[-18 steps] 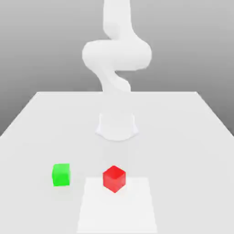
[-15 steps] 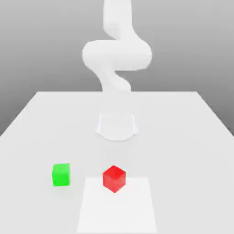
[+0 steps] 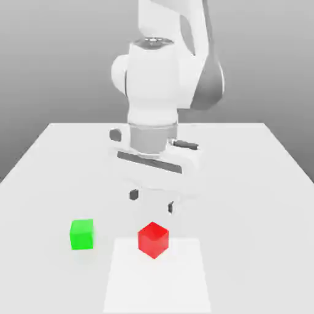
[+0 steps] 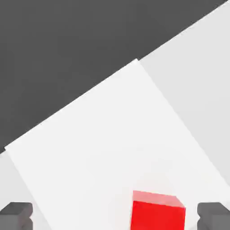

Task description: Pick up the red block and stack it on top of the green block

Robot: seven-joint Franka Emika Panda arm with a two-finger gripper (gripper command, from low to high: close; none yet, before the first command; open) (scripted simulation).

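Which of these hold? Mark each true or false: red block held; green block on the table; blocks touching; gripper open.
1. The red block is held by the gripper. False: it sits on the table, below the gripper.
2. The green block rests on the table. True.
3. The two blocks touch. False: they stand apart, green toward the exterior view's left.
4. The gripper is open. True.

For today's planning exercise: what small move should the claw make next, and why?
Probably shift to centre over the red block, then descend. The claw hangs open above and behind it, holding nothing; in the hand view the block sits nearer one fingertip.
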